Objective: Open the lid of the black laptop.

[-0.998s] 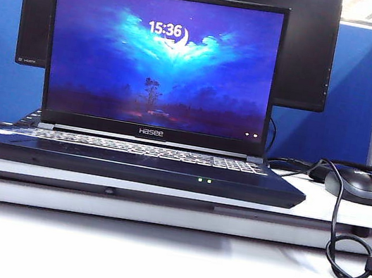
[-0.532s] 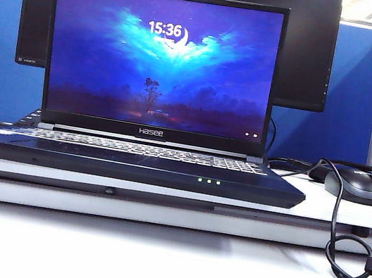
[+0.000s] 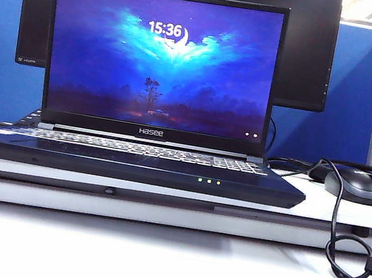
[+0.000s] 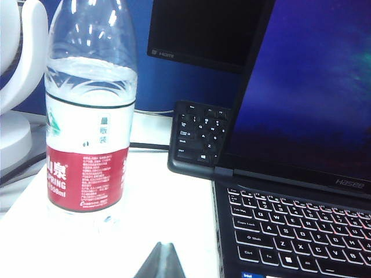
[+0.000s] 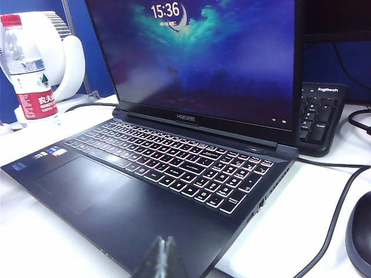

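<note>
On the white desk (image 3: pixel 164 271) in the exterior view, the black laptop (image 3: pixel 132 162) sits square to the camera on a raised white shelf, its long axis running side to side and its front edge with three green LED dots (image 3: pixel 209 181) facing the viewer. The lid (image 3: pixel 161 63) stands upright and fully raised, the lit screen showing 15:36 and the Hasee mark on the lower bezel. Behind it rises a larger dark monitor (image 3: pixel 307 52) against a blue partition (image 3: pixel 350 95). A black mouse (image 3: pixel 355 185) lies to the right of the laptop, its cable (image 3: pixel 334 235) looping down over the shelf edge. Neither arm appears here.

From the left wrist view, the left gripper (image 4: pixel 160 263) shows only as a dark tip with its fingers pressed together, holding nothing, well above the white surface, short of the laptop. A clear water bottle (image 4: pixel 88 116) with a red label stands close by, and a separate black keyboard (image 4: pixel 200 136) lies behind the lid's edge.

From the right wrist view, the right gripper (image 5: pixel 165 258) is likewise closed and empty, held up in front of the laptop, toward its right front corner. The backlit keys (image 5: pixel 174 165) glow, and a Logitech keyboard (image 5: pixel 319 116) sits behind the lid.
</note>
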### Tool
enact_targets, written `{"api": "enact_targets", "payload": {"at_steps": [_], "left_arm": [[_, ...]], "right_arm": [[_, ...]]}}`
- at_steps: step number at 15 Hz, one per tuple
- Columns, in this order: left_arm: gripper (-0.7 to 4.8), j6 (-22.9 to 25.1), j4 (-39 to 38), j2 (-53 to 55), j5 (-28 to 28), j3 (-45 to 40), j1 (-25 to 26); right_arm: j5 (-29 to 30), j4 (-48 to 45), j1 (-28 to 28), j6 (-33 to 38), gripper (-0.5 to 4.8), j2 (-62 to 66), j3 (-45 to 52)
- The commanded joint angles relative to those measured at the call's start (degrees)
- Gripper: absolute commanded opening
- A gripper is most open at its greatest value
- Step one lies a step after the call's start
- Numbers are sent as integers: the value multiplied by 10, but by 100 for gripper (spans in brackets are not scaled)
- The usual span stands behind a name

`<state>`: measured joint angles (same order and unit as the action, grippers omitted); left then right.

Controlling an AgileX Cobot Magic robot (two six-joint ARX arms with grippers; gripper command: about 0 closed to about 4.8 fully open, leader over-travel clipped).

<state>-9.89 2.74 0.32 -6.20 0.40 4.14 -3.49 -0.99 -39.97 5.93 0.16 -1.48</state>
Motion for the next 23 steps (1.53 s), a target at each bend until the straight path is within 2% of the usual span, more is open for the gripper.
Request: {"api": "enact_targets", "payload": {"at_steps": [1,11,12,15,20,23], "left_arm": [[-3,3,8,-1,-1,0,0],[-3,3,8,-1,-1,0,0],[-3,3,7,-1,-1,0,-1],[-3,3,7,-1,-1,0,-1],[-3,3,7,-1,-1,0,-1],[-3,3,7,-1,-1,0,-1]], "right_arm": [[0,-7,0,0,-1,-1,-2],[-10,-10,1,-3,-1,-1,-2],[-55,7,52,-30,-1,-1,6],[-53,10,173,-27,-1,-1,11],[27,7,333,-25,-1,-1,14],[38,7,359,-25,-1,-1,14]]}}
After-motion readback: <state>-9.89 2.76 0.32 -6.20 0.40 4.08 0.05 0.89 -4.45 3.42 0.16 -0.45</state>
